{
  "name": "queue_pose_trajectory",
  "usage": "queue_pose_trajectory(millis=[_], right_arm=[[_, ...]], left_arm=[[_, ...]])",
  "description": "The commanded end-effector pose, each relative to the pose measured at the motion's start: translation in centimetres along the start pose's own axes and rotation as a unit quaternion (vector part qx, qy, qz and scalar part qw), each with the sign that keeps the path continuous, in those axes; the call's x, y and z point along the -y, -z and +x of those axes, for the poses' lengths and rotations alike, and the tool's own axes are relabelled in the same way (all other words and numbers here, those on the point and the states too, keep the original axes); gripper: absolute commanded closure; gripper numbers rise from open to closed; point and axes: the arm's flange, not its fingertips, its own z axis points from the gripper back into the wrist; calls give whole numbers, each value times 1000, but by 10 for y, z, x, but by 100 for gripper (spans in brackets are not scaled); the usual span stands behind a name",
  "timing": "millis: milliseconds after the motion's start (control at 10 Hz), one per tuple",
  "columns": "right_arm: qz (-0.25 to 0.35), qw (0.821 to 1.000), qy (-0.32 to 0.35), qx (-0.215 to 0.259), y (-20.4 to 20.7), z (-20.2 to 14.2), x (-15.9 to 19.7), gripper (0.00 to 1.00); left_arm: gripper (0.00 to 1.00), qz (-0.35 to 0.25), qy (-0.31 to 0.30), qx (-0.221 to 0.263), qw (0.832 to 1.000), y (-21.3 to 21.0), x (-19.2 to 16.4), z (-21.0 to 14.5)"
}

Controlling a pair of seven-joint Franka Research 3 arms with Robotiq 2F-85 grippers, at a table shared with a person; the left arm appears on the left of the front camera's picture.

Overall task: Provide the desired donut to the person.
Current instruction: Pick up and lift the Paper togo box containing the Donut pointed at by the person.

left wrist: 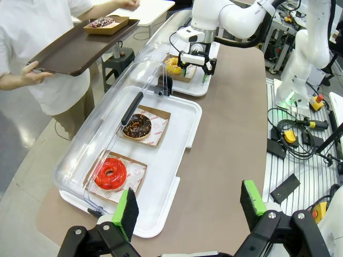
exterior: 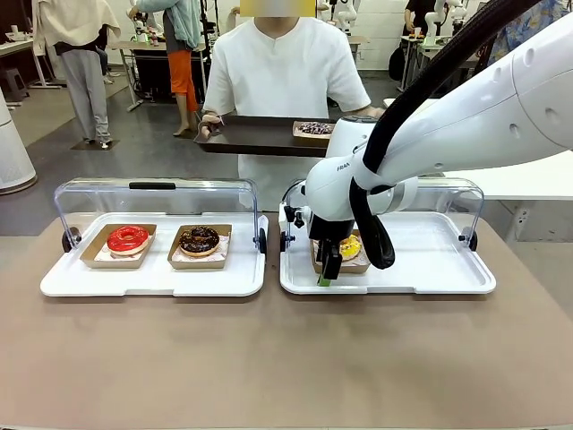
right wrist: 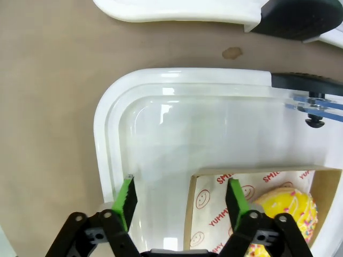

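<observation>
The right end effector [right wrist: 181,206] was partly open over the box [right wrist: 257,172] edge by the yellow donut [right wrist: 286,210]. The left end effector [left wrist: 187,206] was wide open.

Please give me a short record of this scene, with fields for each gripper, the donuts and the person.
left gripper: open, hovering near the left white tray
right gripper: open, astride a wall of the box holding the yellow donut
left white tray: red donut, chocolate donut; lid open
person: holds a brown tray bearing one sprinkled donut
</observation>
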Motion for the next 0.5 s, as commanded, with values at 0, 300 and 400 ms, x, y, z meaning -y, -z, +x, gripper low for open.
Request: queue_pose_trajectory(millis=[0, 300, 400], right_arm=[[-4, 1000, -12, -7, 3, 1, 6, 100], [-2, 1000, -8, -7, 3, 0, 6, 100], [-2, 1000, -8, -7, 3, 1, 5, 100]], left_arm=[[0, -2, 4, 8, 1000, -2, 0, 1], [0, -2, 4, 8, 1000, -2, 0, 1], [0, -2, 4, 8, 1000, -2, 0, 1]])
